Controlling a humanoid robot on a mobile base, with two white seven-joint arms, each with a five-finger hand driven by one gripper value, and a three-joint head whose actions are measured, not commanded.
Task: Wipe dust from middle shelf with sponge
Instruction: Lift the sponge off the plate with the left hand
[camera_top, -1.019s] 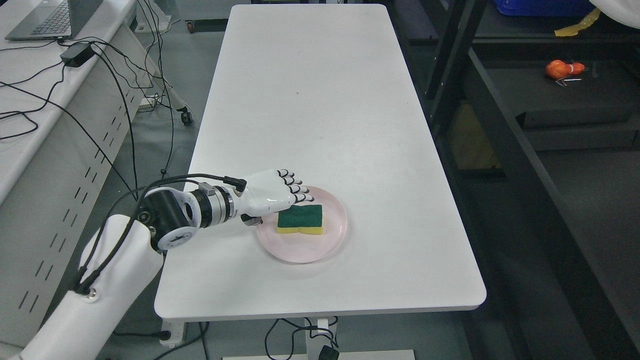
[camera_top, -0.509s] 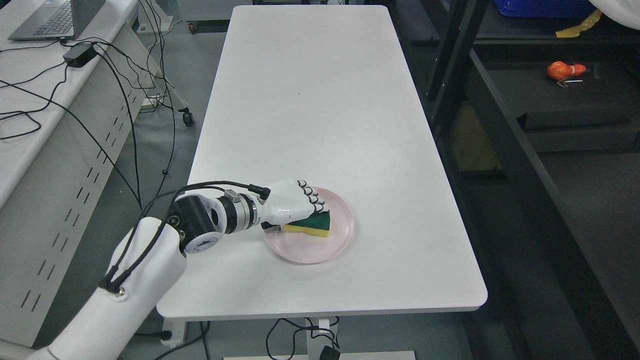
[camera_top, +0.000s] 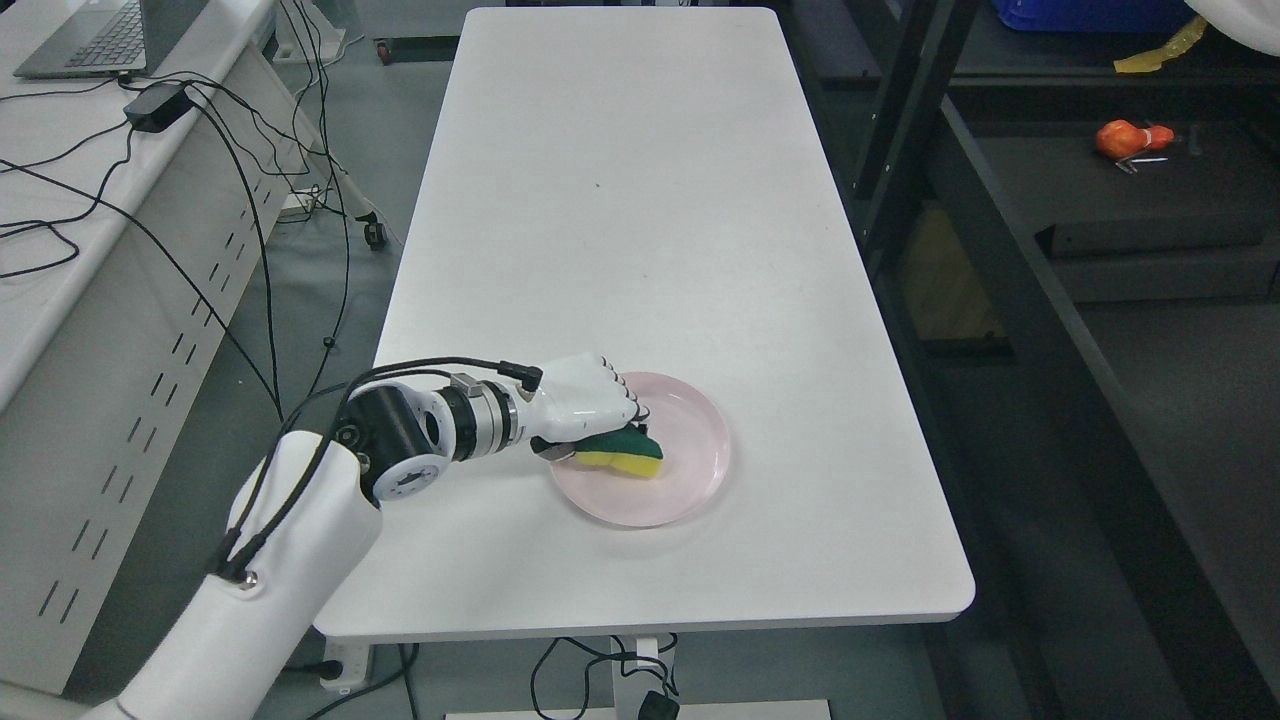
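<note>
A green-topped yellow sponge (camera_top: 628, 455) lies bent over the left part of a pink plate (camera_top: 690, 470) near the front of the white table (camera_top: 640, 220). My left hand (camera_top: 590, 410) reaches in from the lower left and its curled fingers are shut on the sponge's left end, squeezing it. The dark metal shelf unit (camera_top: 1000, 250) stands to the right of the table. My right arm is out of view.
An orange object (camera_top: 1128, 137) lies on a dark shelf board at the upper right. A white side bench (camera_top: 60, 270) with a laptop (camera_top: 95, 35), a power brick and trailing cables runs along the left. Cables also hang under the table's front edge.
My left hand slid right over the plate and closed on the sponge, which went from flat to bent and lifted at one end. The plate shifted a little to the right.
</note>
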